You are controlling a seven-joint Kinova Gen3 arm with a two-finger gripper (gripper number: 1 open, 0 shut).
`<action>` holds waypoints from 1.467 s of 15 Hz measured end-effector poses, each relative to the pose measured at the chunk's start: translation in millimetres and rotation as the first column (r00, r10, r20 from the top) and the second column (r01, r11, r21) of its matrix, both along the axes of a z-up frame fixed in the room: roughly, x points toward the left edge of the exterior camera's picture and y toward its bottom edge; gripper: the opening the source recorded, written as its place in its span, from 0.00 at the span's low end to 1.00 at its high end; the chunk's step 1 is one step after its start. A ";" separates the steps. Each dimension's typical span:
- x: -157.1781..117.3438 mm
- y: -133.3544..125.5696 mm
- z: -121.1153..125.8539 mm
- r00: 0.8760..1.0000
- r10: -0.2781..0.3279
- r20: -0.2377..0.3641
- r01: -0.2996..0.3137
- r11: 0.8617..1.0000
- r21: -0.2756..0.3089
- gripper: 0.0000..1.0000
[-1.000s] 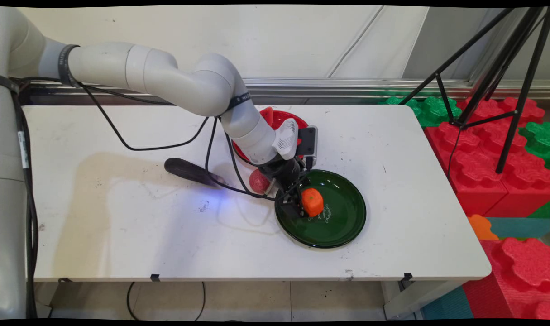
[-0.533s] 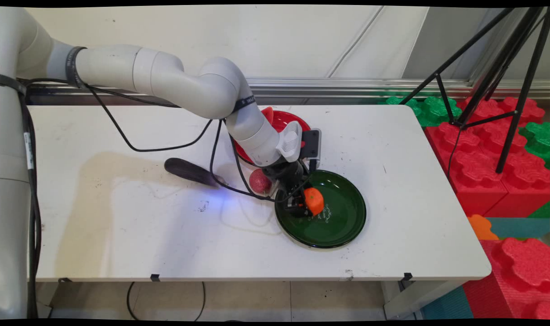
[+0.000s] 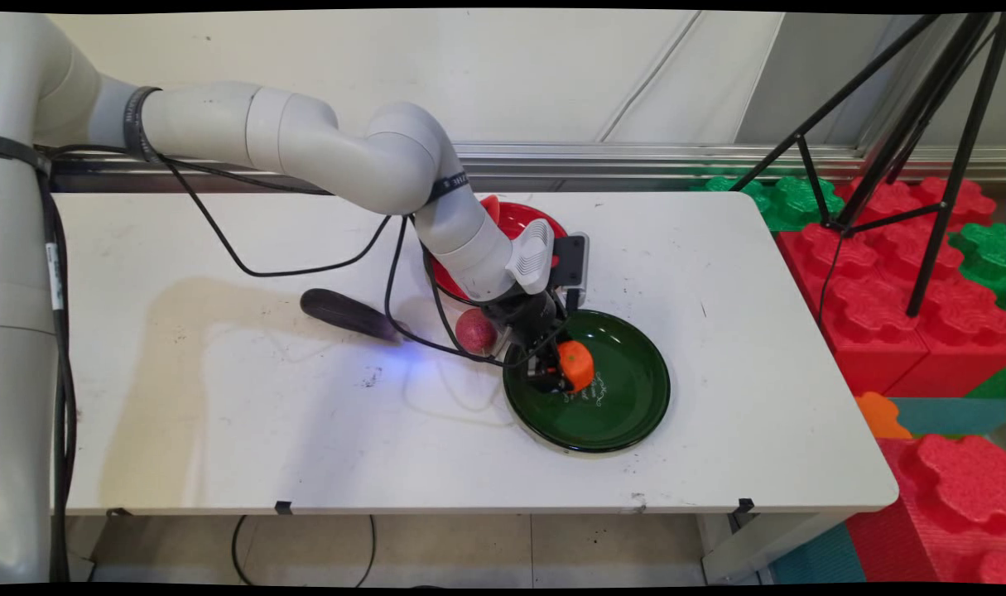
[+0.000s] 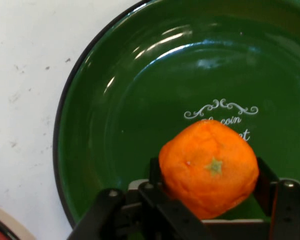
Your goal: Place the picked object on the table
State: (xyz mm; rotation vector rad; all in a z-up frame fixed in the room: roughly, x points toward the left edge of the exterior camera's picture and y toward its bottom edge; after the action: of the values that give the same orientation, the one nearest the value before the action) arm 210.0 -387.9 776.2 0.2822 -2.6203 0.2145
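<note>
Orange against dark green, a tangerine (image 4: 208, 167) is clamped between the two fingers of the gripper (image 4: 207, 192), one finger pressed to each flank, its small green stem scar turned toward the hand camera. It is held low over the green plate (image 3: 635, 414), above the plate's left half; whether its underside touches the glaze cannot be told. The fruit is judged light, with a soft, slightly yielding skin that could be bruised or dented by a hard squeeze; its rounded, faintly squared sides are best taken across the middle, as is done now. Just beside the plate's rim a dull red ball (image 3: 474, 329) lies on the table (image 3: 221, 414), with a red plate (image 3: 519, 219) behind the wrist and a dark oblong thing (image 3: 345, 313) further left.
</note>
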 end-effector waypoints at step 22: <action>59.5 51.0 90.0 0.984 0.091 -0.151 -0.098 0.995 -0.037 0.00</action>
State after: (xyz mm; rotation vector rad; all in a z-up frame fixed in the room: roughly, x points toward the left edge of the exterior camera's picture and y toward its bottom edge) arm 269.5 -336.9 866.2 0.3920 -2.4535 0.2729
